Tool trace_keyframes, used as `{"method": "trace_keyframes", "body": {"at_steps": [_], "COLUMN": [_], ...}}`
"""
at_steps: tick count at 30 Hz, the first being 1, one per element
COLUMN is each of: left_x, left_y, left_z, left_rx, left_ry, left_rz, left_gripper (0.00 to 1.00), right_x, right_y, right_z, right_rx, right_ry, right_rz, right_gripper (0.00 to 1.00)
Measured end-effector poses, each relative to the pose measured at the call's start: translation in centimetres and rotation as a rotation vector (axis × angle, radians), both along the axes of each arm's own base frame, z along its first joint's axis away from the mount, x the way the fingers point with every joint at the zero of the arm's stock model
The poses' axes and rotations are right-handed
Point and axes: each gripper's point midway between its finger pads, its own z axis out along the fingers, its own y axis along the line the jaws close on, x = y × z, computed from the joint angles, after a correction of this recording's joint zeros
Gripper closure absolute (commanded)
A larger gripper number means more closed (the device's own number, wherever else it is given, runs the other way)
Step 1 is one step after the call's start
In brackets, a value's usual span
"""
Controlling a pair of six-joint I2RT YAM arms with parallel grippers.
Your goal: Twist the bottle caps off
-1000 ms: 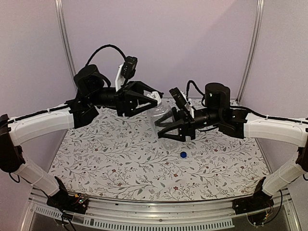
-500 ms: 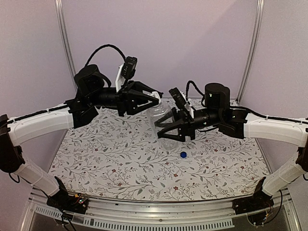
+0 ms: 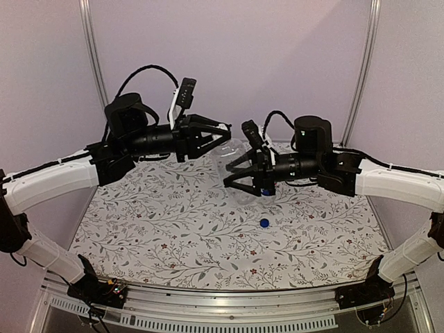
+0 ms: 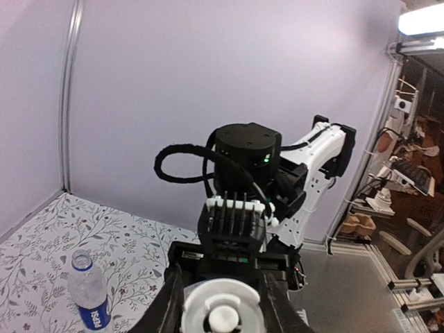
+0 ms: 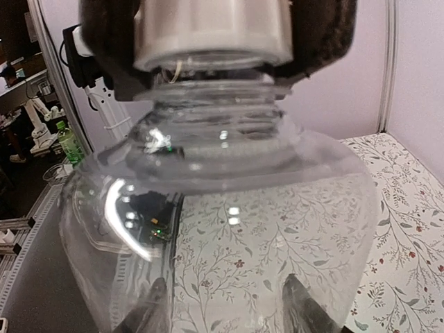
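Observation:
The plain clear bottle (image 3: 234, 158) hangs in the air over the middle of the table, and my right gripper (image 3: 233, 177) is shut on its body. In the right wrist view the bottle (image 5: 222, 208) fills the frame, with the fingers (image 5: 155, 306) showing through its lower part. My left gripper (image 3: 223, 134) is shut on its white cap (image 5: 211, 31), which sits between the jaws in the left wrist view (image 4: 223, 309). A loose blue cap (image 3: 264, 223) lies on the table. The Pepsi bottle (image 4: 90, 293) stands upright with an open neck.
A floral cloth (image 3: 173, 229) covers the table, with purple walls behind and at the sides. Metal posts (image 3: 92, 62) stand at the back corners. The aluminium rail (image 3: 229, 305) and both arm bases run along the near edge.
My left gripper's jaws have closed onto the white cap. Both grippers and the bottle have shifted slightly, and the right gripper has kept its hold.

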Motion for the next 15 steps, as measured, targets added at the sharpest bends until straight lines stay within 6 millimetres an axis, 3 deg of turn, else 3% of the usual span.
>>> {"method": "trace_keyframes", "body": {"at_steps": [6,14,15], "left_x": [3.0,4.3,4.3], "left_y": [0.2,0.4,0.4], "left_z": [-0.9,-1.5,-1.5], "left_rx": [0.03,0.061,0.062], "left_ry": [0.134,0.193,0.194], "left_rz": [0.277,0.463,0.468], "left_gripper": [1.0,1.0,0.93], "right_x": [2.6,3.7,3.7], "right_y": [-0.4,-0.8,-0.8], "right_z": [-0.6,-1.2,-1.2], "right_rx": [-0.048,-0.083,-0.084], "right_ry": [-0.027,-0.049,-0.051], "right_rz": [-0.151,-0.213,-0.214], "right_gripper": [0.68,0.69,0.69]}}
